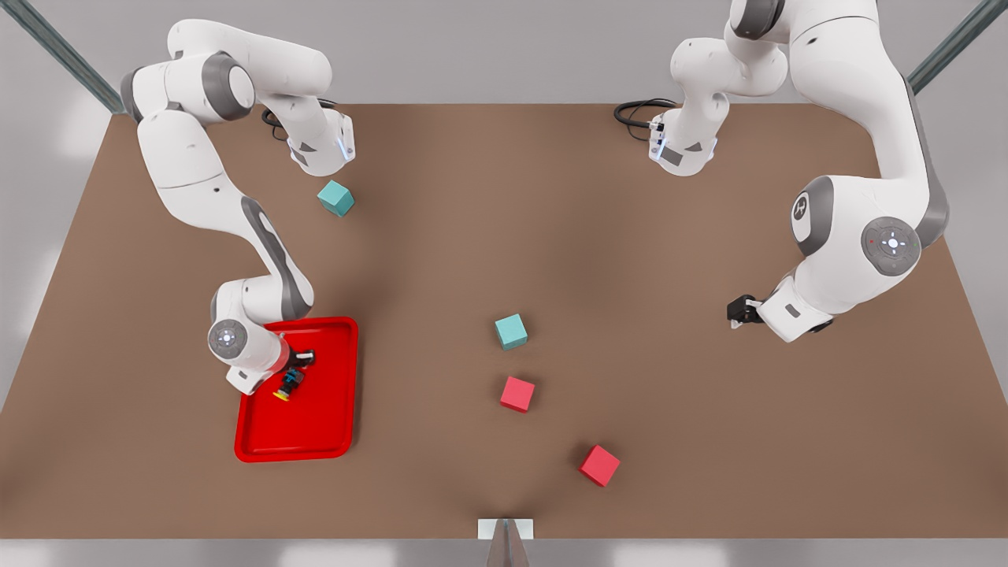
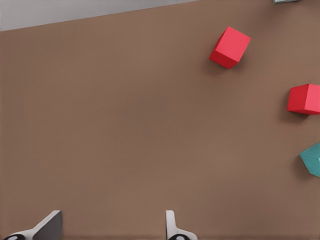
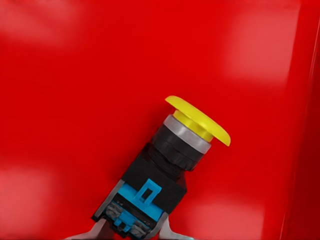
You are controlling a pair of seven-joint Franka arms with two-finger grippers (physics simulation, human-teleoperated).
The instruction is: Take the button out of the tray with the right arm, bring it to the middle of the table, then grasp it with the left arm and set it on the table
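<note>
Clamping the button (image 3: 167, 165) by its boxy base over the tray (image 1: 331, 441), right gripper (image 1: 295, 376) held something light, rigid, slippery-capped; left gripper (image 2: 112, 227) hung spread, unladen.

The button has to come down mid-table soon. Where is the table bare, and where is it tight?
Bare: the wide brown stretch of table between the tray and the middle teal cube, and the ground under the open left gripper. Tight: the teal cube, red cube and second red cube strung toward the near edge. The right gripper holds the button in the tray.
</note>
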